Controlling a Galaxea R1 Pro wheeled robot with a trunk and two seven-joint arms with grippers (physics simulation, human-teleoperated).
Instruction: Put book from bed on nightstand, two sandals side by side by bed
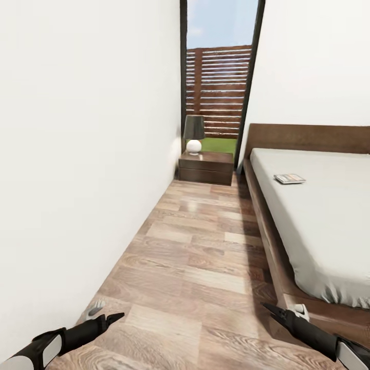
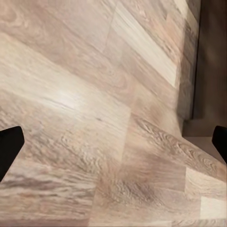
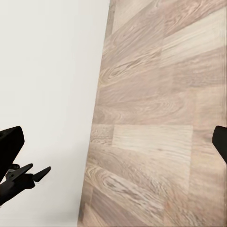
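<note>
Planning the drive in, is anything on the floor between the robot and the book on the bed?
Nothing visible. The wood floor runs bare to the nightstand, and the book lies alone on the bed, near the headboard.

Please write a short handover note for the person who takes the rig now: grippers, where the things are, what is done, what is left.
Left gripper: open, empty, low over the floor.
Right gripper: open, empty, near the bed frame.
Book: lies on the bed, near the headboard.
Nightstand: ahead beside the bed, with a lamp on it.
Sandals: not located yet.
Done: nothing.
Left: move the book to the nightstand, then find the sandals and pair them by the bed.
</note>
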